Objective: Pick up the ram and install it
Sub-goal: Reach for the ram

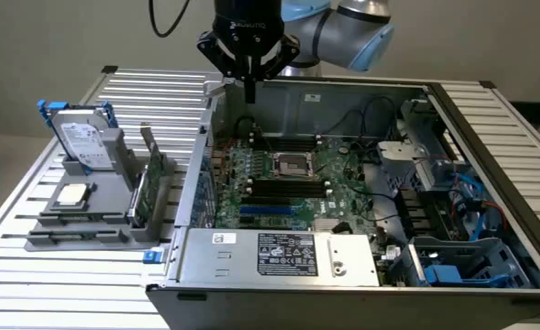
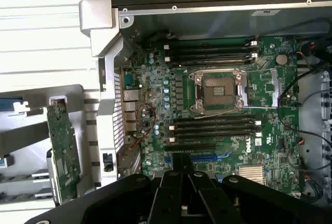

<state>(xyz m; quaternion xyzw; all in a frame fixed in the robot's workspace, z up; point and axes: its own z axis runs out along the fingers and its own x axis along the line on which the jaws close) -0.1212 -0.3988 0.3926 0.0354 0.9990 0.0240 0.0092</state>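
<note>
My gripper (image 1: pixel 248 93) hangs shut above the motherboard in the open computer case (image 1: pixel 251 258), with nothing between its fingers. In the wrist view its black fingers (image 2: pixel 174 182) meet over the motherboard (image 2: pixel 264 86). Long black memory slots (image 2: pixel 212 125) lie on both sides of the bare processor socket (image 2: pixel 217 90). On the exterior view's left, a grey holder (image 1: pixel 77 230) carries green boards standing on edge. The lower, narrower one looks like the ram (image 1: pixel 138 196), right beside a taller green card (image 1: pixel 156 168). The gripper is well away from them.
In the same holder a silver hard drive (image 1: pixel 79 141) stands upright and a square processor (image 1: pixel 72 194) lies flat. The case holds a power supply (image 1: pixel 279 254), cables and blue drive bays (image 1: pixel 453 265). Everything rests on a slatted metal table (image 1: pixel 49 289).
</note>
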